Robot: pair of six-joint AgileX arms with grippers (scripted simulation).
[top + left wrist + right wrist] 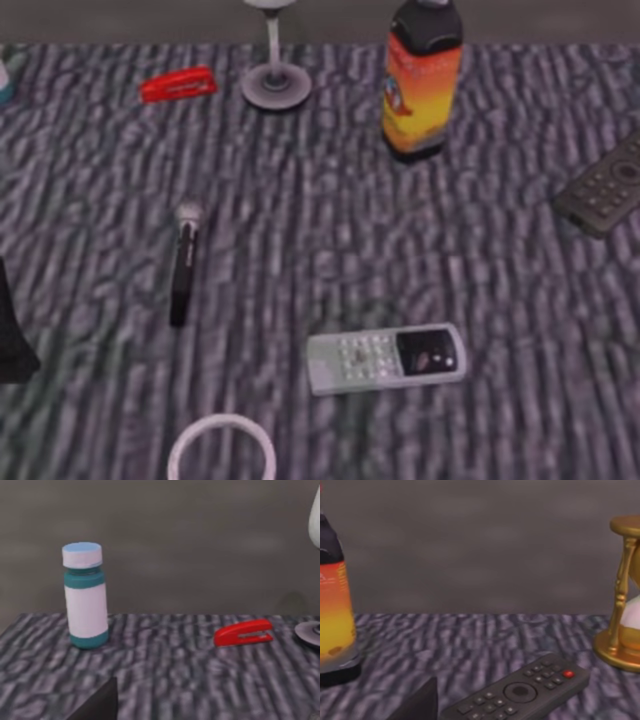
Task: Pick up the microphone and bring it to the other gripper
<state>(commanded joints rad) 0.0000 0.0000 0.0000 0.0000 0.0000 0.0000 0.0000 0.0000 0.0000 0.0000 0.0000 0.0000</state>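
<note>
The microphone (184, 262) lies flat on the striped cloth, left of centre in the top view. Its silver mesh head points to the far side and its slim black handle to the near side. My left gripper (10, 345) shows only as a black shape at the table's left edge, well to the left of the microphone and apart from it. One of its fingertips (102, 702) stands off-centre with only cloth beside it, so it is open. My right gripper is outside the top view. One of its fingertips (422, 702) shows beside the remote, open and holding nothing.
A silver phone (387, 358) lies near centre and a white ring (221, 450) at the near edge. A red stapler (178, 85), a wine glass (275, 85) and a dark bottle (422, 80) stand at the back. A remote (610, 185), hourglass (625, 595) and pill bottle (85, 595) flank the sides.
</note>
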